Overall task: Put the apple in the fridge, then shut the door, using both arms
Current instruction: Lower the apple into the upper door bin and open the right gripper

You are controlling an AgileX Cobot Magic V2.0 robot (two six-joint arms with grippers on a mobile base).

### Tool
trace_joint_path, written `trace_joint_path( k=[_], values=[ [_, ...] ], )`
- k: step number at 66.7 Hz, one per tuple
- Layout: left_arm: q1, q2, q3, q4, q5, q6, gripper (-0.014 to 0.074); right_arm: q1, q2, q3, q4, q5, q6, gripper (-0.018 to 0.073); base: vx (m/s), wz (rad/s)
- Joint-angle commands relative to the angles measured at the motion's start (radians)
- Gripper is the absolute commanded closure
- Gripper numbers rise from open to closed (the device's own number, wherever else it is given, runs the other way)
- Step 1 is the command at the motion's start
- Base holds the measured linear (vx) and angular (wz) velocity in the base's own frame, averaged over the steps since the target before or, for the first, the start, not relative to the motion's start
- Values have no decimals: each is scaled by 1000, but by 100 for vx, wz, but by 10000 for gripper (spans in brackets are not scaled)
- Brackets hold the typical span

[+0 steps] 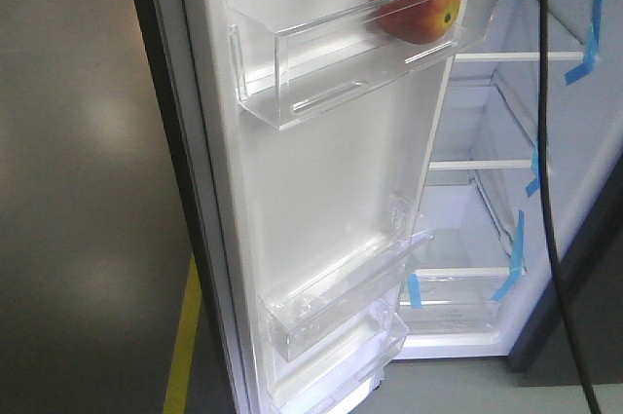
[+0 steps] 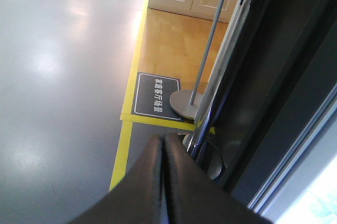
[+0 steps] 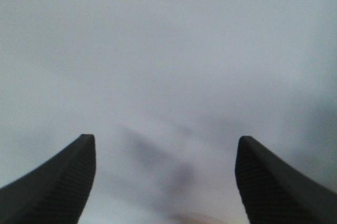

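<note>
**Apple in the door bin, door open**

Closest to us are our own fingers. In the left wrist view the left gripper (image 2: 163, 140) has its two dark fingers (image 2: 142, 182) pressed flat together with nothing between them. Just beyond their tips, toward 1 o'clock, runs a shiny metal strip (image 2: 221, 76) along the edge of the door (image 2: 284, 76), whose dark-grey outer face fills the view from 1 to 4 o'clock. We cannot tell whether the fingers touch that strip. At 12 o'clock from the tips a dark floor sign (image 2: 156, 95) with white characters lies inside a yellow line (image 2: 122, 155), and a round stand base (image 2: 181, 104) with its pole sits just beside the sign at 3 o'clock.

In the right wrist view the right gripper (image 3: 166, 139) is spread wide and holds nothing. It faces a pale, blurred surface that we cannot identify.

In the front view the door stands open, with its white inner side toward us. The apple (image 1: 421, 7) lies in the upper door bin (image 1: 321, 73), at the bin's 3 o'clock end and at about 1 o'clock in the view. It is red, with a yellow patch facing us. Two lower bins (image 1: 331, 312) sit at 6 o'clock on the door. The fridge (image 1: 467, 229) interior opens at 3 o'clock, with glass shelves (image 1: 506, 56) and strips of blue tape (image 1: 511, 258). A black cable (image 1: 550, 190) hangs in front of it. Grey floor (image 1: 88, 141) spreads out at 9 o'clock.
</note>
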Motion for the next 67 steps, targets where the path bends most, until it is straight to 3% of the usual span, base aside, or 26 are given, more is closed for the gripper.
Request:
trace_joint_path(
  k=[1, 8, 21, 41, 67],
  values=[
    [-3, -16, 18, 0, -77, 0, 602, -2, -93, -33, 15, -47, 3, 108, 0, 0],
    [-3, -16, 18, 0, -77, 0, 602, -2, -140, -33, -26, -28, 13, 239, 0, 0],
    [-3, -16, 18, 0, -77, 0, 602, -2, -224, -33, -122, 51, 76, 578, 0, 0],
    [-3, -16, 18, 0, -77, 0, 602, -2, -352, -7, -259, 173, 224, 564, 0, 0],
    [-3, -16, 18, 0, -77, 0, 602, -2, -684, 452, -285, 52, 248, 564, 0, 0]
  ],
)
